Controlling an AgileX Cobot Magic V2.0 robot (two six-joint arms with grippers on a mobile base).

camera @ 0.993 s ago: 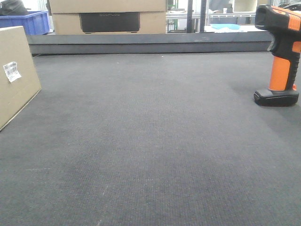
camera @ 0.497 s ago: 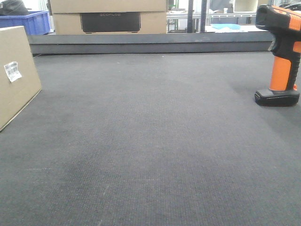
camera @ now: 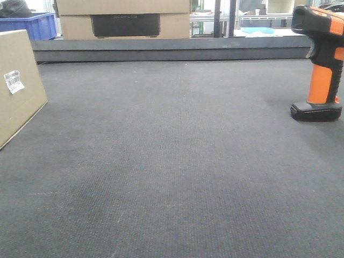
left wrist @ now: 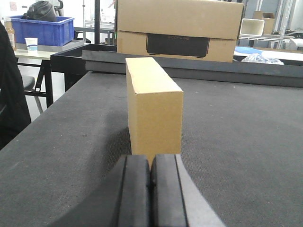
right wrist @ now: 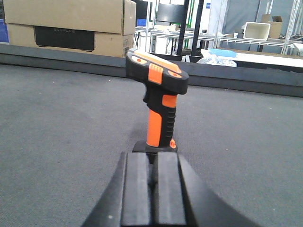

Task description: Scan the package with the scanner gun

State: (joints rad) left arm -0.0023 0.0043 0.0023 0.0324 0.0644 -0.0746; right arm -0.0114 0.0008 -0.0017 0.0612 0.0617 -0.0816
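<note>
This is looking like a warehouse or packing workshop — a long counter [camera: 177, 161] covered in dark grey matting is filling the foreground. A big cardboard carton [left wrist: 177, 30] with a black panel is sitting behind it, and a blue plastic crate [left wrist: 40, 30] is resting on a side table. Metal shelving racks [right wrist: 265, 28] are standing further back — white bins and bagged goods are lying around them.

Scanner gun [right wrist: 158, 101] upright on dark mat [right wrist: 57, 123], right hand [right wrist: 151, 182] closed just before its foot, apart
</note>
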